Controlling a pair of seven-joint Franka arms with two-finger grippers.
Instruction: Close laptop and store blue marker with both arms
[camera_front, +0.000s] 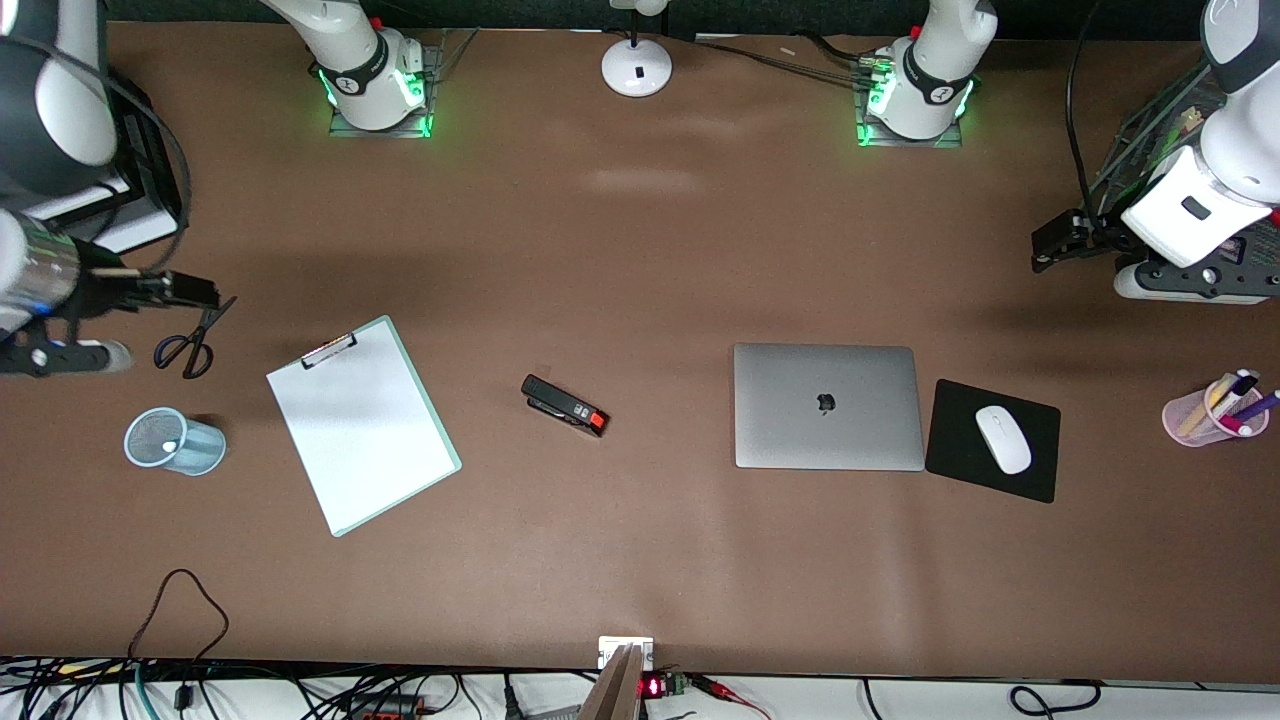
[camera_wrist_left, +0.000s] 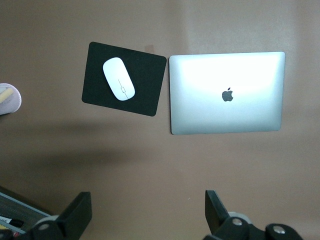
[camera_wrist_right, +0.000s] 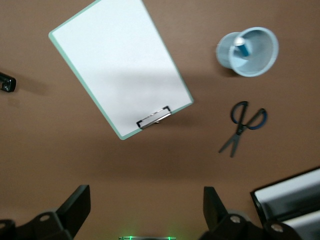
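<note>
The laptop (camera_front: 827, 405) (camera_wrist_left: 227, 92) lies shut and flat toward the left arm's end of the table, silver lid with the dark apple logo up. The blue marker (camera_wrist_right: 241, 48) rests inside a pale blue mesh cup (camera_front: 175, 441) (camera_wrist_right: 248, 51) toward the right arm's end, its whitish cap showing. My left gripper (camera_front: 1045, 248) (camera_wrist_left: 148, 210) hangs open over bare table at the left arm's end, holding nothing. Over the table top at the right arm's end my right gripper (camera_front: 205, 291) (camera_wrist_right: 146, 205) is open too, above the scissors (camera_front: 190, 343) and empty.
A white clipboard with a mint edge (camera_front: 360, 425) and a black stapler (camera_front: 565, 405) lie mid-table. A white mouse (camera_front: 1002, 438) sits on a black pad (camera_front: 950, 460) beside the laptop. A pink cup of pens (camera_front: 1215, 410) stands at the left arm's end. A lamp base (camera_front: 636, 66) sits between the arms' bases.
</note>
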